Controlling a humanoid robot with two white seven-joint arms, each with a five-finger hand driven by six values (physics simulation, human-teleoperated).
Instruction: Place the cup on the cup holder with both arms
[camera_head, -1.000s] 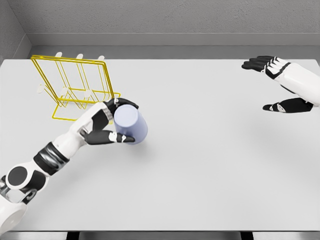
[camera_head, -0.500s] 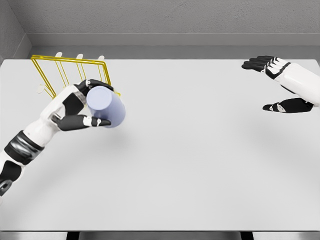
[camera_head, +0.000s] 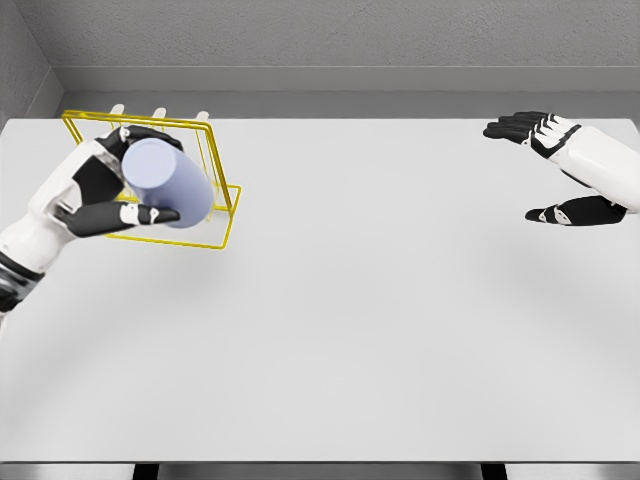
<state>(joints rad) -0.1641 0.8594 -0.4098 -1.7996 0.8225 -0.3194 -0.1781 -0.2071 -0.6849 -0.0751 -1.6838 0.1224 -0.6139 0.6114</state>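
- Left hand, arm entering from the picture's left edge, is wrapped round a pale lavender cup: black fingers curl over the top of it, thumb pressed along the lower side.
- Cup is held tilted, closed base turned toward the camera, its body overlapping the yellow wire cup holder in the head view; whether cup touches the wire can't be told from this angle.
- Cup holder stands at the far left of the white surface, its flat rectangular base frame lying on the surface w/ an upright frame rising behind (three pale peg tips show above the top bar).
- Cup is off the surface, carried in front of the holder's upright frame and above its base; not seated on a peg as far as the view shows.
- Right hand is well apart, at the far right edge near the back of the surface, fingers spread and relaxed, holding nothing; upper fingers point left, thumb lower down and also pointing left.
- Right forearm, white w/ black joints, leaves the picture at the right edge.
- Grey wall runs behind the surface; a darker strip shows along the front edge at bottom.
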